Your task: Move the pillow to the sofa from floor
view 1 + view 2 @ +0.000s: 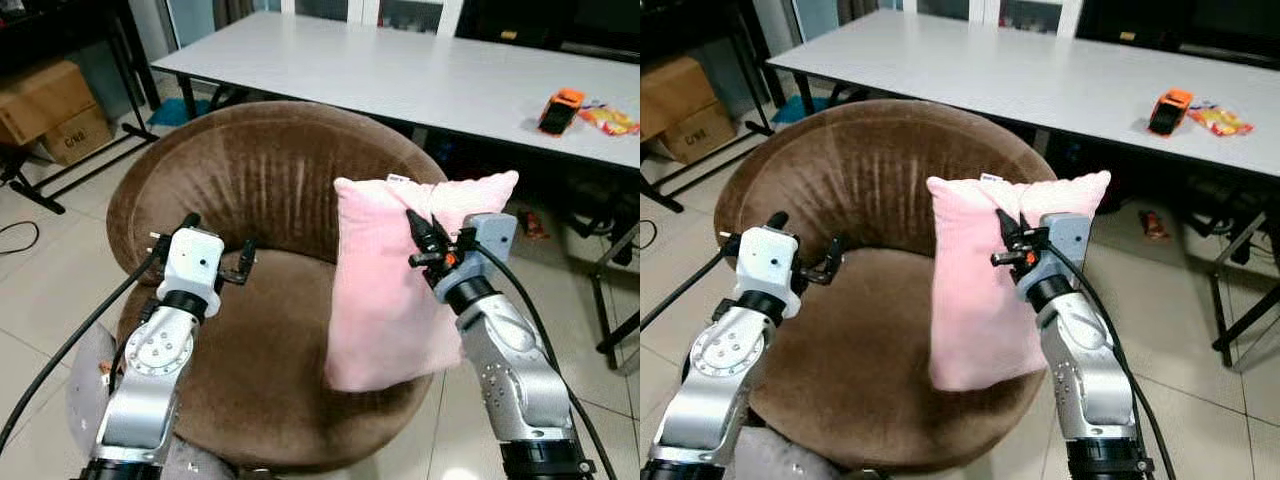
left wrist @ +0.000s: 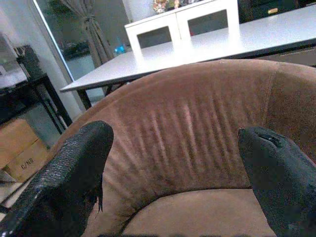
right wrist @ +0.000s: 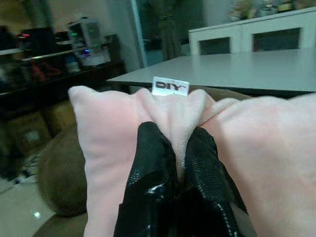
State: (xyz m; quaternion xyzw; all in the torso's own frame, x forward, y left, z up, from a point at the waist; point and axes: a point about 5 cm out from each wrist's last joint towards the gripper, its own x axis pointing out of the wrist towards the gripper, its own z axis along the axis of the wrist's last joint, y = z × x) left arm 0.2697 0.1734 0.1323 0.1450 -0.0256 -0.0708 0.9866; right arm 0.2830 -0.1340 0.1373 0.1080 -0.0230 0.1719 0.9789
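1. The pink pillow [image 1: 395, 290] is square and soft, with a small white tag at its top edge.
2. It hangs from the right end effector over the brown round sofa [image 1: 250, 190], at the seat's right edge.

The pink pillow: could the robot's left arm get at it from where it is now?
Probably yes. The left end effector hovers open over the brown sofa seat, and nothing lies between it and the pink pillow, which the right end effector pinches beside it.
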